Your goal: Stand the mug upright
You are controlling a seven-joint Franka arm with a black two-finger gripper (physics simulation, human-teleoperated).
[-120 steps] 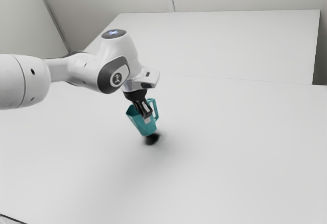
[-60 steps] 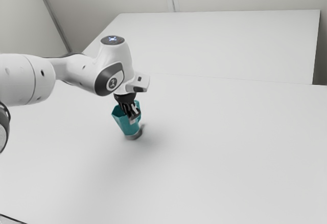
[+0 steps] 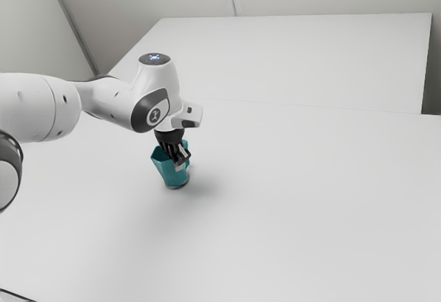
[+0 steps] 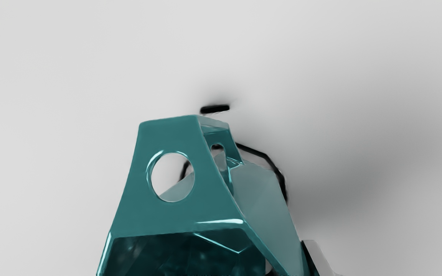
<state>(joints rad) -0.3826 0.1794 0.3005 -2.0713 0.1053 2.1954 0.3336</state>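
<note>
Because the whole business turns on how the teal faceted mug lies to my gripper, I look at that first: it is directly below my hand, mouth up, its long axis close to vertical and roughly in line with the way I reach down. As I judge it, I have its wall pinched, one fingertip outside against the flat side and the other just within the rim, so the hold is off to one side of the mug's middle rather than across it. Its handle juts away from that pinched wall, on the side toward the table's far edge in the exterior view. The foot of the mug is down at the white table, short of that thin far edge and well in from the dark-lined corner at the exterior view's lower left. Whether the foot bears flat or hangs a hair above the top, I cannot tell. If it bears flat, the task's pose is there, and letting go would want the fingers parted evenly and drawn up along the wall; if not, it wants a little straight lowering. Pulling sideways with one finger inside could tip it, I think.
</note>
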